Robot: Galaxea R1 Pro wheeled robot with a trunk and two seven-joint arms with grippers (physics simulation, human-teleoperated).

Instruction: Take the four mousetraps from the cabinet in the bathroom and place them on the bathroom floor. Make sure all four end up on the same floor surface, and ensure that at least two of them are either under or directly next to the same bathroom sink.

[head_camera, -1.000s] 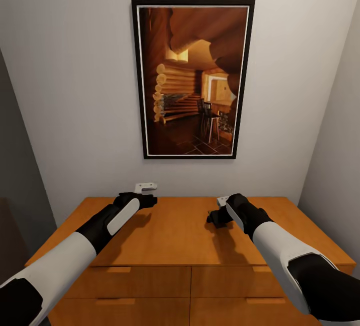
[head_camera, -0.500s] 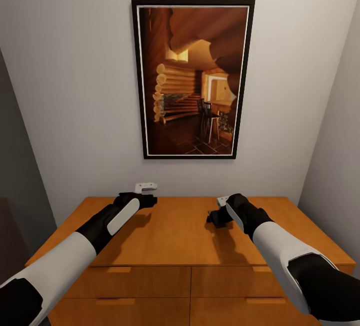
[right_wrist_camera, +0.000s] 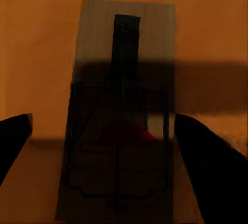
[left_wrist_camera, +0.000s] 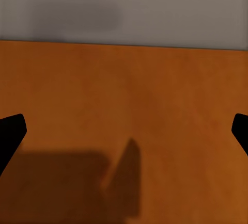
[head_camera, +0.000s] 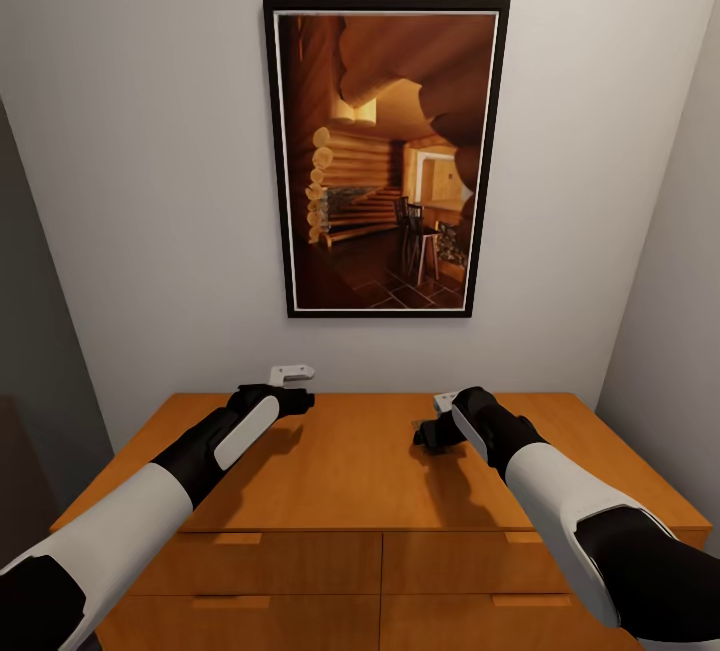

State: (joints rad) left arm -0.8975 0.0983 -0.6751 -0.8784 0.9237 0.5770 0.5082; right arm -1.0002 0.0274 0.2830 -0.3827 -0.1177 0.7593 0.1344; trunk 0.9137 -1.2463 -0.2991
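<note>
While both arms reach out over the cabinet (head_camera: 350, 461), the head view takes in its smooth orange-brown top, the drawer fronts with bar handles below, and a framed picture (head_camera: 387, 157) of a log interior on the pale wall (head_camera: 150, 181) behind.

The left gripper (head_camera: 292, 383) hangs above the far left part of the top, near the wall. In the left wrist view its two dark fingertips (left_wrist_camera: 11, 133) sit at opposite edges of the frame, spread wide, with bare wood and the arm's shadow between them; it holds nothing.

The right gripper (head_camera: 432, 429) hangs over the middle-right of the top, pointing down at it. The right wrist view looks straight onto one mousetrap (right_wrist_camera: 121, 115) lying flat on the wood: a tan board with dark wire, a dark bar along its middle and a reddish bit near the centre, half in shadow. The gripper's fingers (right_wrist_camera: 206, 167) stand apart on either side of the board, open wider than it, and I cannot tell whether they touch it. From the head view the trap is hidden under the gripper.
</note>
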